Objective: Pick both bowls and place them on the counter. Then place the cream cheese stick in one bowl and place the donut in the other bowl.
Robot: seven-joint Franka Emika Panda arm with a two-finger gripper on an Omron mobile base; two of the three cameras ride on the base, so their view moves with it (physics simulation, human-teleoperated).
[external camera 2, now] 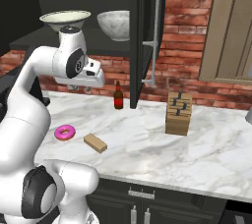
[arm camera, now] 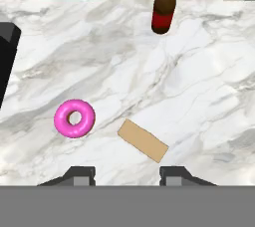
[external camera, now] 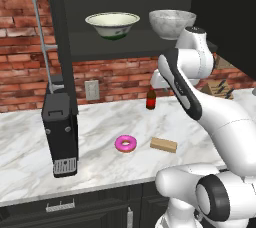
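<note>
1. The hand (arm camera: 127,173) is seen high above the desk (external camera: 100,127), pointing down at it; its two fingertips (arm camera: 79,175) stand apart with nothing between them, so it is judged partly spread and empty.
2. Both bowls are still kept on the open cabinet shelf (external camera: 125,47), above and behind the hand: the cream bowl (external camera: 112,24) to the left, the marbled bowl (external camera: 171,22) just beside it and nearer the hand.
3. An upward and forward reach is judged to be called for, with the marbled bowl the shorter one.
4. The donut (arm camera: 74,118) and the cream cheese stick (arm camera: 143,140) lie below the hand, near each other but apart; the stick's long axis runs diagonally.
5. The open cabinet door (external camera 2: 147,36), a dark bottle (external camera 2: 118,96) and a knife block (external camera 2: 178,113) are noted nearby; the door edge may hamper the reach.
</note>
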